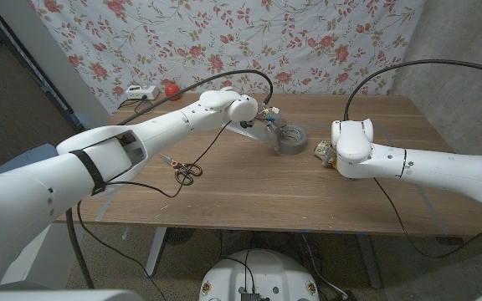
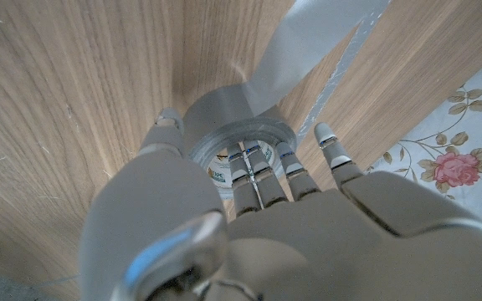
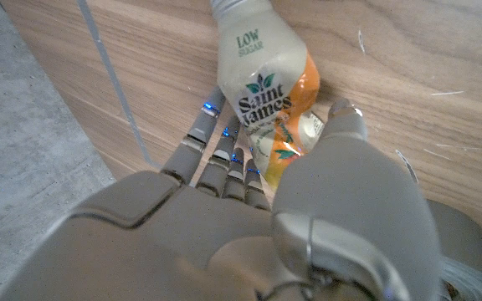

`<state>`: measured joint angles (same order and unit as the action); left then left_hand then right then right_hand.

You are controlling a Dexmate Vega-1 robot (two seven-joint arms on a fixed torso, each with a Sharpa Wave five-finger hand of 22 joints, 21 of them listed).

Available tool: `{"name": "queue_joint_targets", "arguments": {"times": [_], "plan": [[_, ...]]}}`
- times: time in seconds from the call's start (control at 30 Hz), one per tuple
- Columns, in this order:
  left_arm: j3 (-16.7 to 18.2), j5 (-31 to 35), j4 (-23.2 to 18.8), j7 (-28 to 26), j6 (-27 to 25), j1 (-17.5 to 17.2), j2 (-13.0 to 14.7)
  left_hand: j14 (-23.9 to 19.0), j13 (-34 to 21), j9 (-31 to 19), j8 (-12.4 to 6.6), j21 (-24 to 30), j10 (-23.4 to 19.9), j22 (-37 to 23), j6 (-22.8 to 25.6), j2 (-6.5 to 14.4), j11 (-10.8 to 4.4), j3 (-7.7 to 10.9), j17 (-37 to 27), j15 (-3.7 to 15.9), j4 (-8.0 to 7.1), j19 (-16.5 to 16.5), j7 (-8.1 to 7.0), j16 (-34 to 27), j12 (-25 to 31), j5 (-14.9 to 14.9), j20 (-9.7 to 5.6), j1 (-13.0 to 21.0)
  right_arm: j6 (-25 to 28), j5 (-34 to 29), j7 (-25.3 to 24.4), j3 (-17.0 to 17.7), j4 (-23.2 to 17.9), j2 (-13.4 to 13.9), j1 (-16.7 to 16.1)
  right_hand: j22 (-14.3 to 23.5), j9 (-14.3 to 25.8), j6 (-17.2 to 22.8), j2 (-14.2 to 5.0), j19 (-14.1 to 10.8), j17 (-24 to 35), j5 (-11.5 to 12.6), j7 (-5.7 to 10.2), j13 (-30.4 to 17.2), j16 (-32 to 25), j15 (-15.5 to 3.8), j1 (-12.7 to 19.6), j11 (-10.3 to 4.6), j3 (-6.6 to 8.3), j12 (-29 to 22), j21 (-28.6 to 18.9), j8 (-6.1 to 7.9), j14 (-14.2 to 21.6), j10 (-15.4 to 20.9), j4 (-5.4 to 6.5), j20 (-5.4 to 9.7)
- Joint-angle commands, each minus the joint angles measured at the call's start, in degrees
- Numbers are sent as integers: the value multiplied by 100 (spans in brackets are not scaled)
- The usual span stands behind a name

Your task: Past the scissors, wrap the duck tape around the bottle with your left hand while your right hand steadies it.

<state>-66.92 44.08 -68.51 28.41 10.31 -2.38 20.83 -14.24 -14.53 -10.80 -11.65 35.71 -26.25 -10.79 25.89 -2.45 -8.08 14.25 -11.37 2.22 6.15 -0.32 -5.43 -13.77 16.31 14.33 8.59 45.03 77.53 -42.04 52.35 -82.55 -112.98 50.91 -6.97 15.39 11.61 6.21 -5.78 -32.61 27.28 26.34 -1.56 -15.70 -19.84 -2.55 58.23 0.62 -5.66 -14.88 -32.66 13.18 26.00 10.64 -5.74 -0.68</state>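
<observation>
A grey roll of duck tape [image 1: 293, 140] sits on the wooden table past mid-table. My left hand [image 1: 264, 117] is at the roll [image 2: 239, 117], with fingers [image 2: 262, 180] hooked into its core and the thumb outside. A loose strip of tape [image 2: 320, 38] runs off the roll. Just right of the roll, my right hand [image 1: 328, 154] is closing on the bottle [image 1: 319, 150]. The bottle [image 3: 262, 75] is white with an orange label and sits between the fingers [image 3: 216, 150] and thumb of my right hand [image 3: 308, 192]. Orange-handled scissors [image 1: 187, 171] lie nearer the front, left of the roll.
A white box [image 1: 138, 93] and a red object [image 1: 171, 89] stand at the table's back left corner. Black cables [image 1: 224, 79] arc over the table to both wrists. A floral cloth [image 1: 224, 33] hangs behind the table.
</observation>
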Motion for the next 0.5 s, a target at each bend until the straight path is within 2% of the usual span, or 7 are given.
{"name": "queue_joint_targets", "arguments": {"times": [0.03,0.17,0.23,0.27,0.33,0.43,0.5], "plan": [[-51,-60,183,-75,119,75,-70,-73,-16,-10,4,-11,-53,-28,46,-1,9,-18,-16,184,-8,46,8,-18,-16,12,28,-43,245,-907,962,-542,664,-330,287,281,58,318,-329,-372,463,-50,25,-168,-510,-882,662,-114,222,-319,-545,65,679,557,-193,293],[-59,-55,154,-77,101,74,-60,-73,-18,-10,5,-17,-59,-28,46,8,38,-24,-19,180,-15,49,7,-13,-18,14,27,-53,245,-1260,588,-205,600,-277,-141,443,129,1480,-328,-153,1071,-237,216,-439,-1192,-988,810,-224,210,-1064,-876,354,1653,1752,-122,218],[-51,-80,139,-50,90,68,-57,-77,-19,-10,5,-21,-64,-28,49,8,34,-28,-19,177,-16,48,5,-13,-17,15,29,-57,84,-1100,104,38,428,-167,-374,440,177,2645,-402,-55,1370,-341,382,-646,-1415,-993,856,-430,251,-1613,-1065,673,2071,2615,-35,184],[-54,-72,121,-47,75,65,-50,-76,-20,-10,6,-22,-65,-29,48,8,40,-29,-19,174,-16,48,5,-11,-18,15,29,-57,22,-1026,-131,165,353,-124,-497,422,166,3366,-474,-130,1512,-395,442,-766,-1583,-976,930,-466,379,-2000,-1224,846,2510,3321,23,159],[-58,-66,85,-19,49,56,-40,-73,-21,-9,7,-28,-51,-29,49,11,16,-33,-18,176,-15,50,6,-5,-27,17,27,-54,-104,-817,-565,477,185,-30,-759,383,133,4238,-534,-145,1588,-500,497,-906,-1575,-967,934,-405,574,-2353,-1411,1027,2760,3985,181,190],[-65,-84,59,35,41,45,-35,-70,-22,-9,14,-33,-42,-29,35,6,16,-37,-16,170,-8,50,-13,1,-34,19,24,-47,-108,-814,-1114,682,6,66,-1025,354,90,4721,-571,-103,1656,-601,444,-899,-1598,-970,1020,-364,831,-2485,-1554,1087,3008,4410,288,247],[-74,-71,17,66,27,36,-25,-54,-23,-9,20,-40,-25,-29,20,2,44,-42,-16,163,-6,43,-15,10,-43,19,33,-47,-62,-836,-1429,811,-139,125,-1186,343,77,4823,-546,-15,1684,-632,418,-933,-1594,-979,1066,-347,897,-2524,-1575,1080,3052,4488,295,285]]}}
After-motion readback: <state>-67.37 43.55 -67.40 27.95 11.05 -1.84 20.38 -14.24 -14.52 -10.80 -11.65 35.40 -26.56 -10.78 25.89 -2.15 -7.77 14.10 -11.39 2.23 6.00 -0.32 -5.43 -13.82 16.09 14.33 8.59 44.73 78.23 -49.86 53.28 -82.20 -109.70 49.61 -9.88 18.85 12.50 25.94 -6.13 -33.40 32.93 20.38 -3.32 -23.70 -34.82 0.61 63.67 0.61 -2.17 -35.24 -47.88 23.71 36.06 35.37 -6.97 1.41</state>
